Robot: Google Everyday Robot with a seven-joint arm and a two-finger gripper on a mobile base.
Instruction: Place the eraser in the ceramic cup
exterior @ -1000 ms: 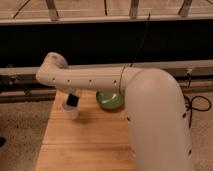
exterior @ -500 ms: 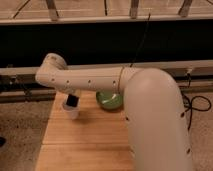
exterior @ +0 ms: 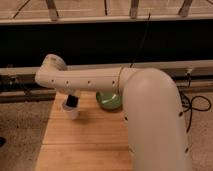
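Observation:
The ceramic cup (exterior: 70, 111) is small and white and stands upright on the far left of the wooden table (exterior: 85, 145). A dark shape shows under the cream arm (exterior: 90, 80), right above the cup's mouth and reaching into it. I can't make out whether that shape is my gripper, the eraser or both, so I cannot tell whether the eraser is held, in the cup, or hidden by the arm.
A green bowl (exterior: 108, 100) sits on the table just right of the cup, partly behind the arm. The arm's big cream body (exterior: 155, 125) covers the table's right side. A dark rail and a black cable (exterior: 195, 107) lie beyond the table.

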